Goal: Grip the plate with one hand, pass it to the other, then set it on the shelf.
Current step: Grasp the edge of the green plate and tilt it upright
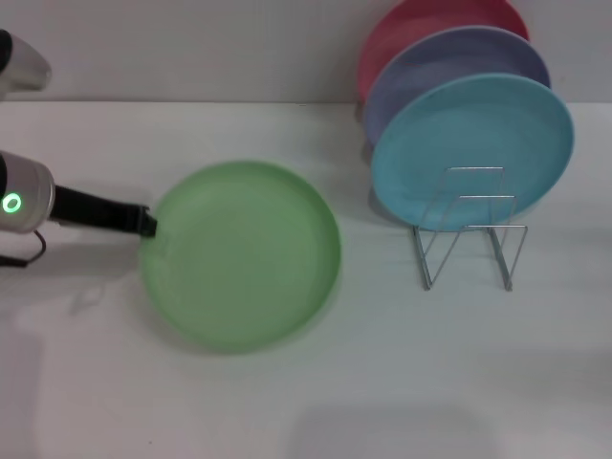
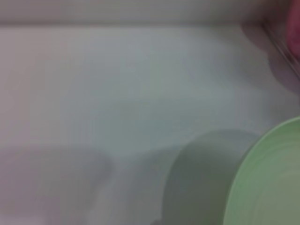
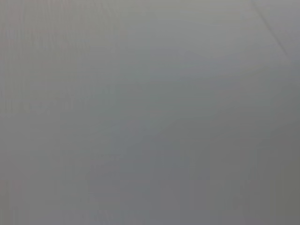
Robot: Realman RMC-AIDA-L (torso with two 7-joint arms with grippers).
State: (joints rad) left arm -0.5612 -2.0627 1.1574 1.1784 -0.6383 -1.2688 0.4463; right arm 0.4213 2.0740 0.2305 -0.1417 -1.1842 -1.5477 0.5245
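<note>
the left black claw [image 1: 148, 225] grips the round pale-green plastic plate's [image 1: 244, 256] rim; the silver wire shelf [image 1: 469, 229] holds sky-blue [image 1: 473, 143], lavender [image 1: 449, 62] and pink [image 1: 421, 19] plates.

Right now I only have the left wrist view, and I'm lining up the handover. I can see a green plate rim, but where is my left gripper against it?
Observer: In the head view the left gripper meets the green plate at its rim, on the robot's left side.
Operator: Is the right arm nearby?
Observer: No, the right gripper shows in no view.
Operator: Any room on the rack?
Observer: The wire rack holds a sky-blue plate, a lavender plate and a pink plate upright. The loops in front of the sky-blue plate hold nothing.
</note>
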